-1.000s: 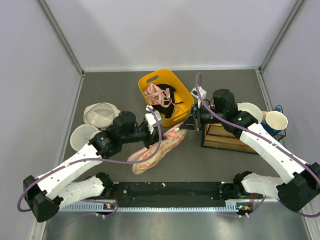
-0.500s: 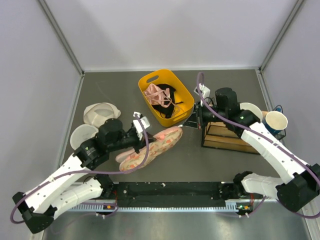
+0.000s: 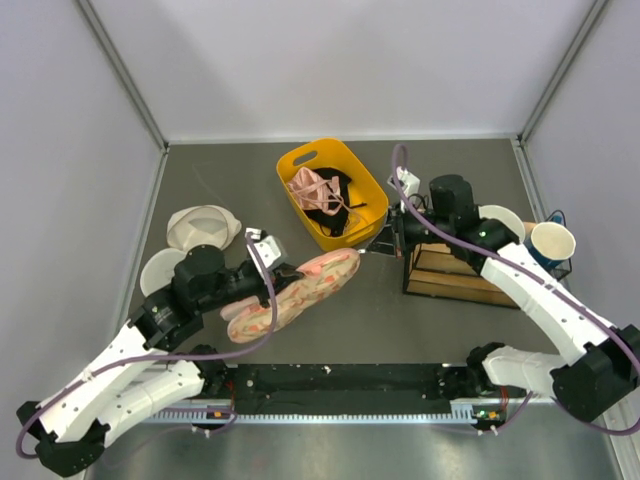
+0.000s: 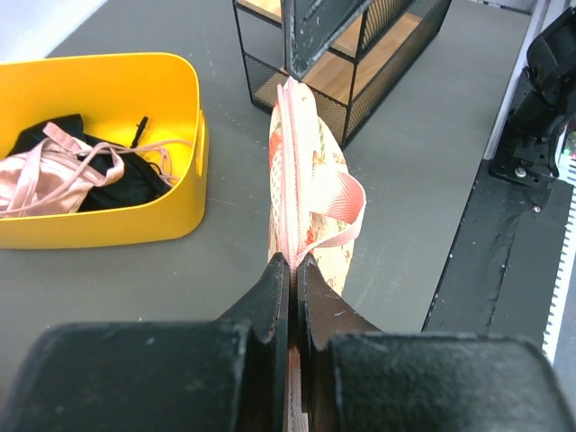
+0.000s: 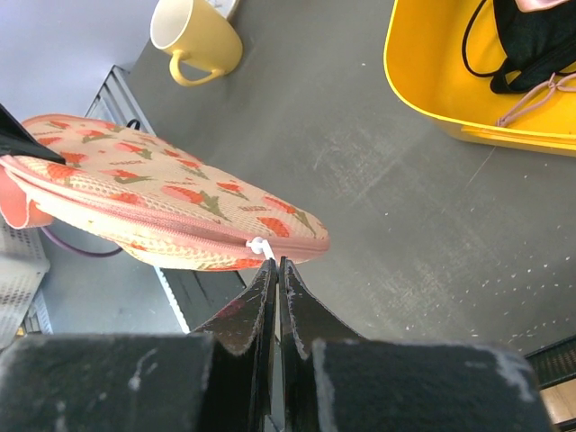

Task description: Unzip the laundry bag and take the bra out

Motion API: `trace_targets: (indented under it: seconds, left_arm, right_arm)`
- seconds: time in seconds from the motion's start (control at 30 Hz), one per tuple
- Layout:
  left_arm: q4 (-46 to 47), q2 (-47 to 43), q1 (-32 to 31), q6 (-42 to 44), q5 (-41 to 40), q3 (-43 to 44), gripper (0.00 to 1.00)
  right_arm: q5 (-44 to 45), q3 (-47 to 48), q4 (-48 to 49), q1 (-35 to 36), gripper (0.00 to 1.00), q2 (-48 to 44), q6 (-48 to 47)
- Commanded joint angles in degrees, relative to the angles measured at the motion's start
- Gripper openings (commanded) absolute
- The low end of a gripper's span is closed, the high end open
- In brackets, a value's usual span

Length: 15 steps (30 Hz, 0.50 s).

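Laundry bag (image 3: pixel 300 290) spans left claw (image 4: pixel 292 263), clamped midway along its zip edge, and right claw (image 5: pixel 276 265) pinching zip pull (image 5: pixel 259 245).

The laundry bag (image 5: pixel 153 207) is soft printed cloth; the basket (image 4: pixel 108 216) smooth, glossy yellow plastic; the desk (image 5: pixel 405 225) matt grey.

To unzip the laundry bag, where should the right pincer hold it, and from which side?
The white zip pull at the tip of the laundry bag, approached end-on along the zip: it juts out there, while the left pincer clamps the zip edge about midway along.
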Motion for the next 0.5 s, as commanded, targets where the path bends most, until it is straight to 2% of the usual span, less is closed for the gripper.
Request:
trace_targets:
  seconds: [0.0, 0.17, 0.47]
  left_arm:
    - [7.1, -1.6, 0.0, -0.8, -1.2, 4.7, 0.00]
    - [8.3, -2.8, -0.1, -0.8, -1.7, 8.5, 0.00]
    - [14.1, -4.1, 0.0, -2.9, -3.7, 9.2, 0.00]
  right_arm:
    - [-0.2, 2.9, 0.4, 0.1, 0.00, 0.8, -1.5]
    - [-0.9, 4.7, 1.6, 1.4, 0.00, 1.7, -1.0]
    - [-2.3, 7.5, 2.8, 2.5, 0.00, 2.1, -0.4]
